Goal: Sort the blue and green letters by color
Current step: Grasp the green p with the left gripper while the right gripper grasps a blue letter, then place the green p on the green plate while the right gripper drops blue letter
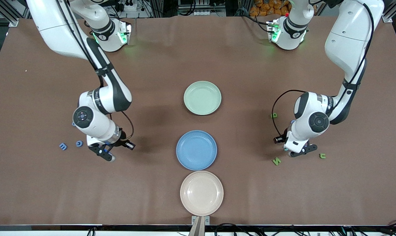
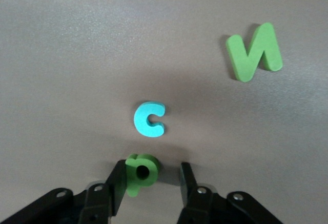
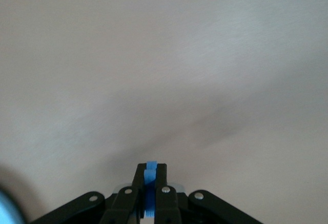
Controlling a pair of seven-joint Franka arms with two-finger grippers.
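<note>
My right gripper (image 1: 106,155) (image 3: 150,169) is shut on a blue letter (image 3: 149,193), held edge-on between the fingers, low over the table near the right arm's end. A blue m (image 1: 63,146) and another blue letter (image 1: 79,143) lie beside it. My left gripper (image 1: 292,152) (image 2: 151,168) is open, low over the table, with a green P-shaped letter (image 2: 141,171) between the fingers, touching one finger (image 2: 117,180). A light blue c (image 2: 149,119) and a green N (image 2: 255,53) (image 1: 276,161) lie close by. A green u (image 1: 322,156) and another green letter (image 1: 274,115) lie near that arm.
Three plates stand in a row down the table's middle: a green plate (image 1: 202,97) nearest the robots, a blue plate (image 1: 196,150), and a beige plate (image 1: 201,192) nearest the front camera. Bare brown table lies between the plates and each arm.
</note>
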